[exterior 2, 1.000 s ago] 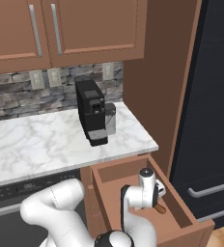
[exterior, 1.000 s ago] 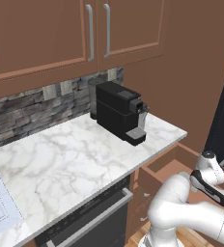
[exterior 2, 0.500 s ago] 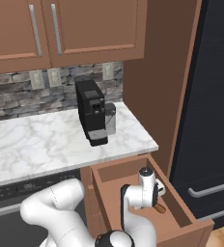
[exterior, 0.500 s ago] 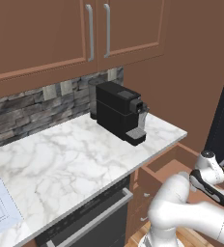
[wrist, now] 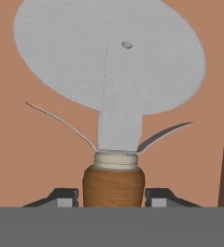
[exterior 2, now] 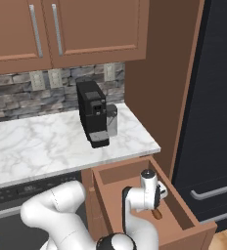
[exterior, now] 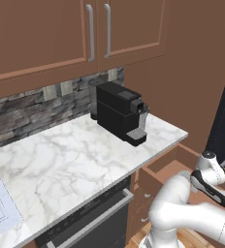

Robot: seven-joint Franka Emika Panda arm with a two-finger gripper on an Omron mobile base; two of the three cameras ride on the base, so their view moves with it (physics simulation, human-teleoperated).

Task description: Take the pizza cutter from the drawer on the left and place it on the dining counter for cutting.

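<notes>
Squarely between end effector (wrist: 113, 198) fingers: pizza cutter (wrist: 111, 91)

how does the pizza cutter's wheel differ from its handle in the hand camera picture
The wheel is a flat, round, pale silver-grey disc; the handle is a stubby brown wooden cylinder. The wheel spreads much wider than the handle. The wheel lies clear ahead of the hand, while the handle sits between its fingertips. Both belong to one pizza cutter, lying over the drawer floor.

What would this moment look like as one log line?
phase: grasping | gripper: fingers either side of pizza cutter handle | drawer: open | cutter: inside drawer
</notes>
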